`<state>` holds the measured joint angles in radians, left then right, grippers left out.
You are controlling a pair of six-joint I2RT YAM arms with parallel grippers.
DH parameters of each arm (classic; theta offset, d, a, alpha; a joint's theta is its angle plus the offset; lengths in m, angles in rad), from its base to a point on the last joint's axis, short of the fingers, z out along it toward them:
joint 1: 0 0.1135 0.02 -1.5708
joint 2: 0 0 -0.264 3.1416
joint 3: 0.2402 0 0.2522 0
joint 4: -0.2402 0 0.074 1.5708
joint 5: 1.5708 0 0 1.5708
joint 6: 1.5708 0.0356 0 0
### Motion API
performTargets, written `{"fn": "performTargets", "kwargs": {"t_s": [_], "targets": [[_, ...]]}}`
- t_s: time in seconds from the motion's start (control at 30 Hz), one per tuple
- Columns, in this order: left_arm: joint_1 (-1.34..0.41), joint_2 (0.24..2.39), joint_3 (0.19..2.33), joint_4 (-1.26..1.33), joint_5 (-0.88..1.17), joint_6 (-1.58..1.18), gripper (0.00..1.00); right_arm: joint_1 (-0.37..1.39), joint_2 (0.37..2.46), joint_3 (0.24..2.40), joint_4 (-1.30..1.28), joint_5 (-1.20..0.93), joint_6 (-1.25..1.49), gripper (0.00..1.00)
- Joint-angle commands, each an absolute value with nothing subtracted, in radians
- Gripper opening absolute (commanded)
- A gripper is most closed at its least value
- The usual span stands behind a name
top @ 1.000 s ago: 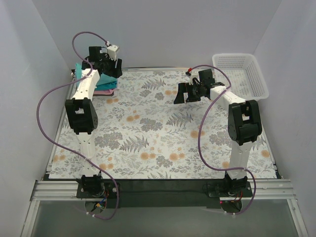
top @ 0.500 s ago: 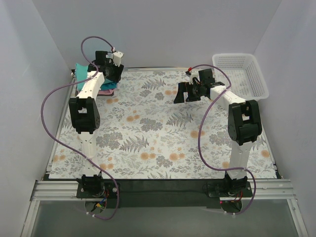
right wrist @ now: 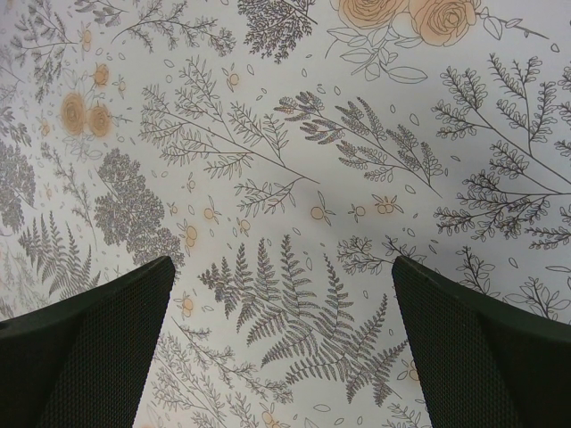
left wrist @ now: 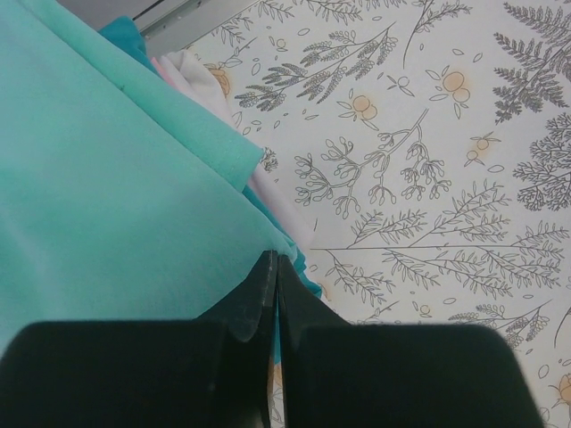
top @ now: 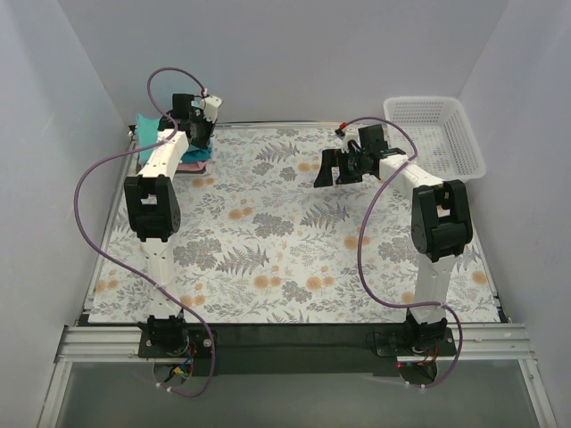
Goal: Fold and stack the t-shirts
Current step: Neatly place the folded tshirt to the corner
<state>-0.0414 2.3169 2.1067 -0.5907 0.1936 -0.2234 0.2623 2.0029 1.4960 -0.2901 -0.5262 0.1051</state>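
Stack of t-shirts (top: 150, 127): sits at the far left corner of the table (top: 294, 259). The sea-green shirt (left wrist: 98, 205) lies on top. The darker teal-blue shirt (left wrist: 125, 40) and the pink shirt (left wrist: 192, 76) show at its edges beneath.

Left gripper (left wrist: 270, 290): over the stack's edge, fingers pressed together. Whether cloth is caught between them cannot be told.

Right gripper (right wrist: 281, 260): spread wide above the table, holding nothing.

Risk: if a fold is pinched, lifting the left arm would drag the top layer and skew the stack.
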Motion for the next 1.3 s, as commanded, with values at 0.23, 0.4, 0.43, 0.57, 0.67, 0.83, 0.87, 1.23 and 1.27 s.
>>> {"fn": "performTargets", "kwargs": {"t_s": [0.23,0.4,0.43,0.57,0.67,0.83,0.87,1.23,1.27], "targets": [[-0.034,2.148,2.025,-0.595,0.244,-0.173,0.0,0.262,1.997,1.531,-0.29,-0.529,0.106,0.98],[-0.02,2.103,2.022,-0.623,0.27,-0.17,0.0,0.262,1.993,1.52,-0.29,-0.54,0.109,0.98],[-0.018,2.097,2.02,-0.624,0.27,-0.172,0.0,0.264,1.993,1.519,-0.29,-0.543,0.109,0.98],[-0.015,2.083,2.014,-0.641,0.279,-0.164,0.0,0.264,1.99,1.516,-0.29,-0.549,0.11,0.98],[-0.014,2.088,2.006,-0.66,0.281,-0.152,0.0,0.264,1.99,1.517,-0.29,-0.551,0.11,0.98],[-0.006,2.094,1.968,-0.68,0.276,-0.13,0.0,0.264,1.985,1.514,-0.29,-0.548,0.106,0.98],[-0.003,2.101,1.968,-0.696,0.279,-0.12,0.0,0.262,1.985,1.513,-0.29,-0.552,0.106,0.98],[0.066,2.077,2.1,-0.83,0.455,-0.245,0.83,0.262,1.911,1.545,-0.337,-0.542,-0.033,0.98],[0.067,2.062,2.099,-0.83,0.469,-0.265,0.92,0.264,1.887,1.549,-0.359,-0.526,-0.058,0.98]]}}
